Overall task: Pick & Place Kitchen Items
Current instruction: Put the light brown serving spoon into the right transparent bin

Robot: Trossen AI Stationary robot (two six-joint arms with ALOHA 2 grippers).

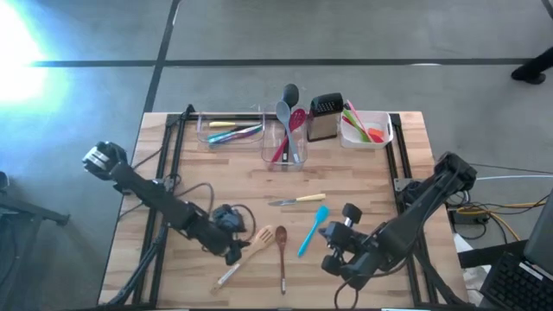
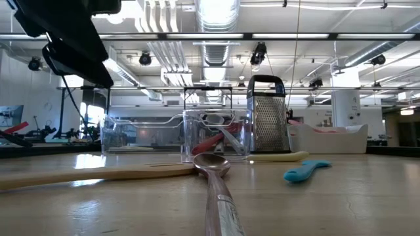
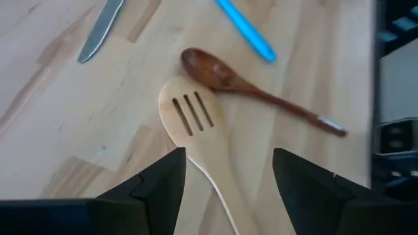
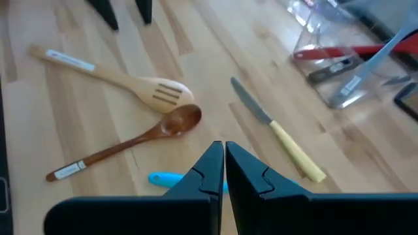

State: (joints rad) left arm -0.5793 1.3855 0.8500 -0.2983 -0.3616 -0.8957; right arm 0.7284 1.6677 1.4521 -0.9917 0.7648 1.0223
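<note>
Your left end effector (image 3: 228,179) hangs partly open over the slotted wooden spatula (image 1: 257,241), nothing held. Brown spoon (image 1: 281,246), blue spatula (image 1: 313,230) and yellow-handled knife (image 1: 296,200) also wait on the counter (image 1: 380,181); the tubs (image 1: 285,147) are partly filled.

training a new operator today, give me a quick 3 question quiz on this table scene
1. True or false: the left gripper has its fingers open over the slotted wooden spatula.
2. Which loose utensil lies nearest the clear tub: A blue spatula, B yellow-handled knife, C dark wooden spoon?
3. What steel item stands between the clear tub and the white tub?

Key: 1 true. 2 B. 3 the box grater.
</note>
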